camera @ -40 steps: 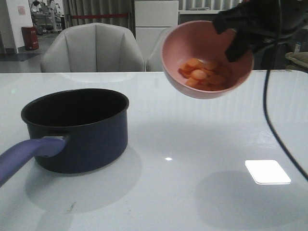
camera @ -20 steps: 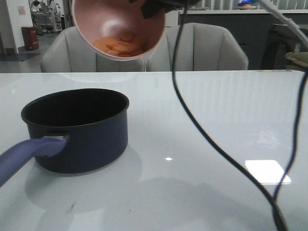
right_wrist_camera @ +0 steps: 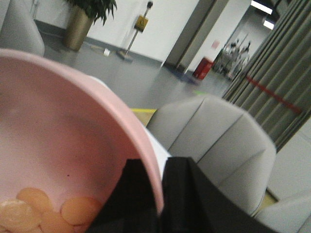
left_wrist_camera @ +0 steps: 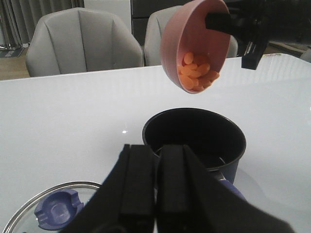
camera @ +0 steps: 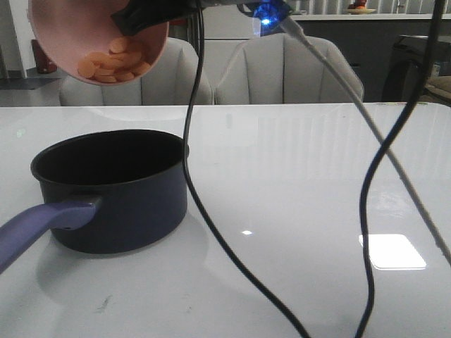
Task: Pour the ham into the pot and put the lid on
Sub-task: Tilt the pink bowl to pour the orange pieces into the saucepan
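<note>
The thin orange-pink ham slices (camera: 113, 62) lie heaped in the low side of a tilted pink round bowl (camera: 67, 42), held high over the far-left part of the white glossy table (camera: 310, 183). The right gripper (camera: 148, 14) pinches the bowl's rim. Below stands the dark navy saucepan (camera: 120, 190), empty. The bowl's lip seems to sit over the middle of the pot's opening, so slices could fall inside. The left gripper (left_wrist_camera: 156, 194) is closed on nothing, with the clear glass lid (left_wrist_camera: 53, 211) beside it.

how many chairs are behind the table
2. In the front view, one grey chair stands behind the table's far edge on the left, partly hidden by the pink bowl, and the other grey chair stands beside it, nearer the middle. More may be out of view.
</note>
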Robot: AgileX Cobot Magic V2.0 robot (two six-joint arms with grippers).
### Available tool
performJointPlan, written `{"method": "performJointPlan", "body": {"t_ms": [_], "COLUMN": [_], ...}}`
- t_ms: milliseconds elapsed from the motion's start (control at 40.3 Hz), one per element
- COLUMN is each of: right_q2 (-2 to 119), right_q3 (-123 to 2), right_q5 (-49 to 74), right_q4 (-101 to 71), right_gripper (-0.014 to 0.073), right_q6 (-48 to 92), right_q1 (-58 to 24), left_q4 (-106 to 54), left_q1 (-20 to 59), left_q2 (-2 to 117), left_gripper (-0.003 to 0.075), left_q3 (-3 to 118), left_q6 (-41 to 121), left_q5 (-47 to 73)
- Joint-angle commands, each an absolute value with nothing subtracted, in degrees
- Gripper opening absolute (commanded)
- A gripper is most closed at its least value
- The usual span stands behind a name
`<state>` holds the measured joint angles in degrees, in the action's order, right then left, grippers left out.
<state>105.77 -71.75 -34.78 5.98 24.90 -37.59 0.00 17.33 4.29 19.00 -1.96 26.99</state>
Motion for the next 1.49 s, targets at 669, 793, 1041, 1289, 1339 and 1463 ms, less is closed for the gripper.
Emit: {"method": "performJointPlan", "body": {"t_ms": [669,793,1041,1289,1339,1463], "right_q2": [108.72,108.45,104.12,98.17,97.57,96.46], "right_q3": [-73.31,-73.31,-73.31,-73.31,-73.31,-73.31], "right_q5": [-64.63,-64.4,-55.57,-28.93,-24.26,-11.15], "right_q4": [1.23,-4.01,-30.72,-52.26,-56.13,-66.7], "right_gripper": [0.0138,0.0138,0.0138,0.0138,0.0138,0.0138], "right_q6": [50.46,50.21,48.06,49.73,51.59,58.48], "right_q1": [-40.49,-41.12,-46.66,-46.09,-45.09,-41.67], "left_q4": [-0.3,-0.3,-0.3,-0.3,-0.3,-0.3], "left_q1": [17.86,17.86,17.86,17.86,17.86,17.86], "left_q2": [5.09,5.09,5.09,5.09,5.09,5.09], "left_gripper": [0.0113,0.0113,0.0113,0.0113,0.0113,0.0113], "left_q3": [20.61,20.61,20.61,20.61,20.61,20.61], "left_q6": [-1.99,-1.99,-1.99,-2.09,-2.09,-2.09], "left_q5": [22.79,22.79,22.79,22.79,22.79,22.79]}}
